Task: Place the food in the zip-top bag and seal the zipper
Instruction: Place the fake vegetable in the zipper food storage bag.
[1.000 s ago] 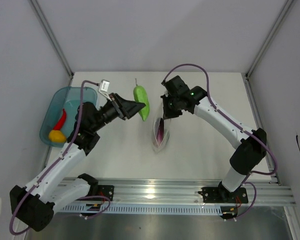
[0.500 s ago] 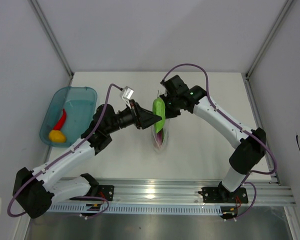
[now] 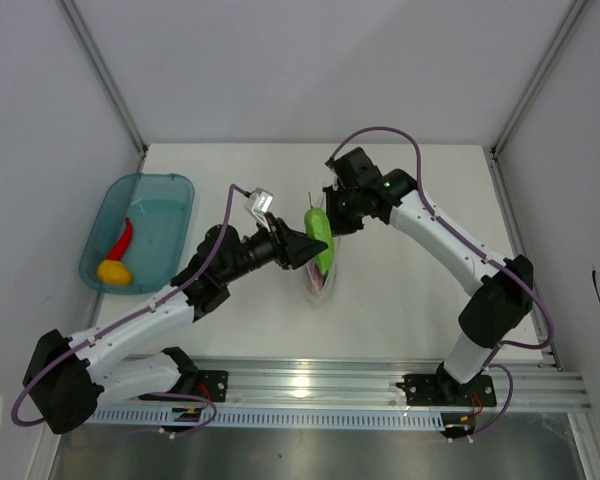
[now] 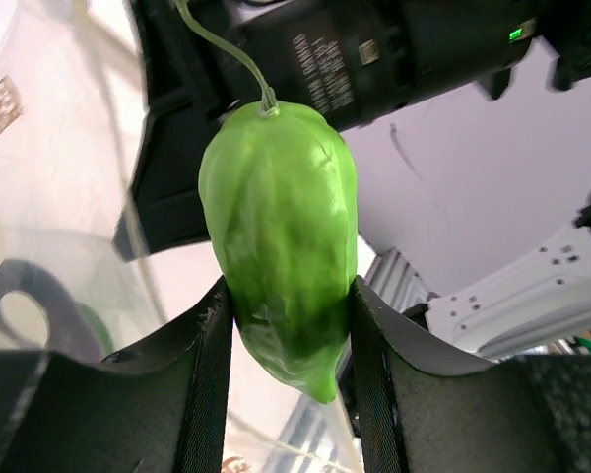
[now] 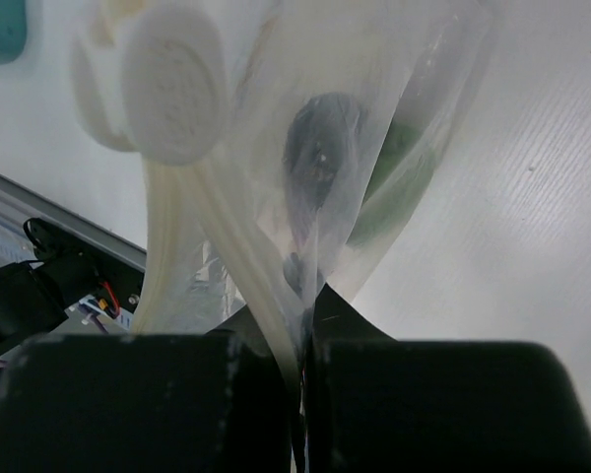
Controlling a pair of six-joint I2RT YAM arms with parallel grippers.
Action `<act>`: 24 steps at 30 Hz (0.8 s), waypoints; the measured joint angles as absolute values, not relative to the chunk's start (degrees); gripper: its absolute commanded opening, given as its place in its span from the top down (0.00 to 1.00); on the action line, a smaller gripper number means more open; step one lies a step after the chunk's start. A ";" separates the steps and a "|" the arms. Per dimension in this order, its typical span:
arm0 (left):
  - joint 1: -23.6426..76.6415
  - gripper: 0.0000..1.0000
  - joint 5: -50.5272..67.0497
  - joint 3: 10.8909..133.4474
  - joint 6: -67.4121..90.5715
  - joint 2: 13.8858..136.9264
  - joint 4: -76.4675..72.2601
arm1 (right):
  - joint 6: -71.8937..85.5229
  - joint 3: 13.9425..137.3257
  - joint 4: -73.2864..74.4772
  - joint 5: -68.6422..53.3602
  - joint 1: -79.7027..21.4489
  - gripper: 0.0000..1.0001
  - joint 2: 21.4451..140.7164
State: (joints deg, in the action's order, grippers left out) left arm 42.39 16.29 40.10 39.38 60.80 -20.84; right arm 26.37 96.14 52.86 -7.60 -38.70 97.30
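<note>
Bag (image 3: 320, 282) sits in the middle of the tabletop (image 3: 380, 310), long and thin, with its mouth end pointing up; my right tool (image 3: 332, 222) has that end pinched tight. From the right wrist camera I see the clear plastic (image 5: 276, 148) with its white dots squeezed flat between the two black fingers (image 5: 128, 404), and the right tool (image 5: 300, 335) has no gap at all. Inside the bag I can see the purple eggplant (image 3: 321, 285); on the right wrist camera there is a dark lump and something green inside too, but they are blurry.

My left tool (image 3: 310, 248) is holding the green veg (image 3: 320, 228) right over the bag's mouth, close to the right tool. On the left wrist camera the left tool (image 4: 288, 330) grips the green veg (image 4: 281, 227) on both sides near its pointy end; its stem sticks up toward the other arm.

Far off on the left is the blue tray (image 3: 175, 190); the red chili (image 3: 126, 235) and the yellow pepper (image 3: 113, 271) lie in it, just beside each other.
</note>
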 measured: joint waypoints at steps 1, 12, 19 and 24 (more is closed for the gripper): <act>42.61 0.99 15.57 39.70 39.33 60.62 -20.73 | 26.48 96.14 52.84 -7.81 -38.61 1.00 97.30; 45.10 0.96 4.32 37.60 34.04 63.61 -8.05 | 28.29 96.33 51.94 -11.62 -38.06 1.00 93.89; 45.34 0.36 2.07 39.94 29.50 64.51 -2.70 | 28.27 96.68 51.96 -12.32 -38.61 1.00 93.84; 45.56 0.31 3.16 43.72 26.72 64.29 -0.01 | 28.18 96.68 51.94 -11.86 -39.62 1.00 93.91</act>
State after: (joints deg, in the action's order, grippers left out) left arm 45.56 3.16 43.72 26.72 64.29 -0.01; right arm 28.18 96.68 51.94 -11.86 -39.62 93.91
